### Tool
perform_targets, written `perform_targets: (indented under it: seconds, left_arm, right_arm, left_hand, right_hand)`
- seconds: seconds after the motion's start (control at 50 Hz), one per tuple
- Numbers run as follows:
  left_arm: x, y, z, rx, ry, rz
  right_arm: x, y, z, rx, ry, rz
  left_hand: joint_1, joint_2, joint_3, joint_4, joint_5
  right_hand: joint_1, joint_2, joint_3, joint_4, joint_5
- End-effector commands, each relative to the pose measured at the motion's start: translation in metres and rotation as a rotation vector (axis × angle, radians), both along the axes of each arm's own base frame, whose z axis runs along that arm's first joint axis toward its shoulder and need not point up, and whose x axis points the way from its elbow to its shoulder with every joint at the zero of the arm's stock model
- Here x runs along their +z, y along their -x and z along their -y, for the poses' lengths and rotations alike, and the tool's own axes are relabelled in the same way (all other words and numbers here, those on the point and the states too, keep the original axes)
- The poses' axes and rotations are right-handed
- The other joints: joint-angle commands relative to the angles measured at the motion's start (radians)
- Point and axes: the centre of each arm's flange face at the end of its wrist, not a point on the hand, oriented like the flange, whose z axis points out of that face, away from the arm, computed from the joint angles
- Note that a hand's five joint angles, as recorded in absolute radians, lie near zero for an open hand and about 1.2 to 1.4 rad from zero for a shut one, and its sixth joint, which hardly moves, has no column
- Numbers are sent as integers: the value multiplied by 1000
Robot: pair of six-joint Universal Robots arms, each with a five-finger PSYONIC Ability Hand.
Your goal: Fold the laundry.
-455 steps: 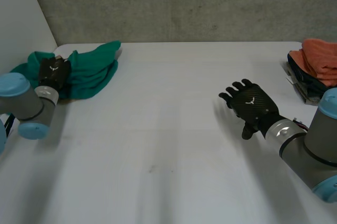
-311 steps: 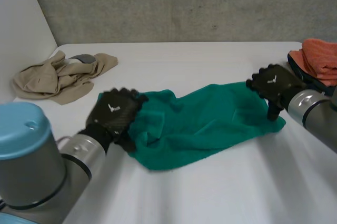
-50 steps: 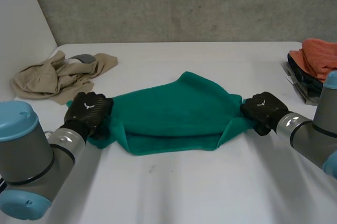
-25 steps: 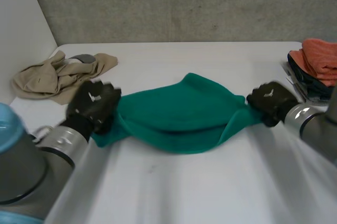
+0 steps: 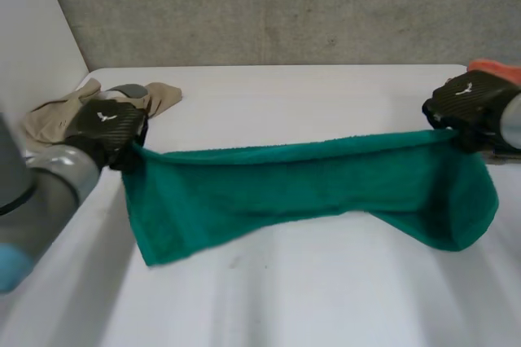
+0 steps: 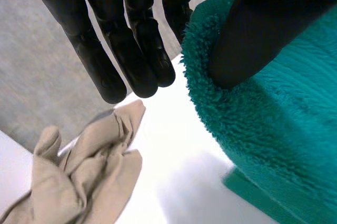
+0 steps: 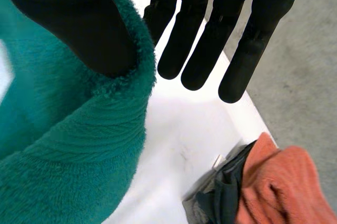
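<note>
At the counter's [image 5: 285, 298] ten o'clock, seen from the head view, a crumpled beige garment [image 5: 45, 119] lies in a loose heap. The left wrist view shows it [image 6: 79, 176] beyond that arm's fingertips. Just at its four o'clock side hangs the left robot hand [image 5: 106, 125], raised off the counter. In its own wrist view this hand [image 6: 126, 50] pinches the green towel [image 6: 279, 129] at one top corner. The thumb presses into the thick pile, while most of the fingers run straight and bare past the towel's edge.

From that corner the green towel [image 5: 309, 188] spans the middle of the counter toward three o'clock, its top edge pulled nearly straight between the two hands. The rest hangs below that edge and sags lowest near each end. Whether the bottom edge touches the counter I cannot tell.

At three o'clock the right robot hand [image 5: 468, 101] grips the opposite top corner. In its wrist view [image 7: 210, 34] the thumb clamps the towel's [image 7: 68, 145] rim from one side, and several fingers point straight past it. Beyond this hand, at the counter's two o'clock edge, folded orange cloth [image 5: 491, 66] sits on a dark item [image 7: 221, 197], with the orange fabric [image 7: 284, 187] uppermost.
</note>
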Motion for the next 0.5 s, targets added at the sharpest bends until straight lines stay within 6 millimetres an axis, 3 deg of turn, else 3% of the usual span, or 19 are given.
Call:
perform_targets:
  seconds: [0.02, 0.06, 0.12, 0.18, 0.22, 0.24, 0.28, 0.34, 0.44, 0.46, 0.5]
  left_arm:
    - [57, 35, 72, -22, 408, -152]
    - [84, 37, 84, -12, 538, -207]
    - [151, 37, 95, 18, 855, -365]
    - [174, 32, 98, 47, 977, -416]
    - [178, 31, 101, 66, 1005, -432]
    - [177, 30, 104, 80, 988, -435]
    - [165, 33, 105, 78, 933, -420]
    - [146, 35, 106, 79, 855, -400]
    - [81, 33, 100, 80, 649, -341]
    - [71, 33, 97, 79, 620, -330]
    - [53, 31, 92, 79, 564, -310]
  right_arm:
    - [3, -28, 64, -67, 231, 175]
    - [23, -34, 74, -77, 342, 255]
    - [46, -39, 90, -86, 517, 423]
    - [59, -40, 97, -66, 628, 532]
    - [71, -38, 96, -61, 685, 585]
    - [85, -37, 90, -44, 732, 624]
    - [91, -37, 85, -35, 745, 635]
    - [82, -37, 75, -38, 693, 626]
    - [33, -42, 58, -13, 459, 537]
    - [14, -44, 50, 5, 367, 491]
    - [-5, -44, 39, 23, 274, 433]
  left_hand:
    - [249, 198, 206, 196, 236]
    - [249, 198, 206, 196, 236]
    - [249, 198, 206, 196, 236]
    - [249, 198, 206, 196, 236]
    - [249, 198, 206, 196, 236]
    - [249, 198, 206, 196, 236]
    - [249, 198, 206, 196, 236]
    - [249, 198, 206, 196, 236]
    - [249, 198, 206, 196, 236]
    - [249, 198, 206, 196, 236]
    - [249, 198, 206, 196, 236]
  right_hand:
    - [264, 214, 202, 194, 218]
    - [264, 214, 202, 194, 218]
    - [264, 214, 202, 194, 218]
    - [264, 214, 202, 194, 218]
    - [264, 214, 202, 194, 218]
    - [264, 214, 202, 194, 218]
    - [264, 214, 202, 194, 218]
    - [264, 214, 202, 194, 218]
    - [264, 214, 202, 194, 218]
    - [264, 214, 202, 194, 218]
    - [264, 214, 202, 194, 218]
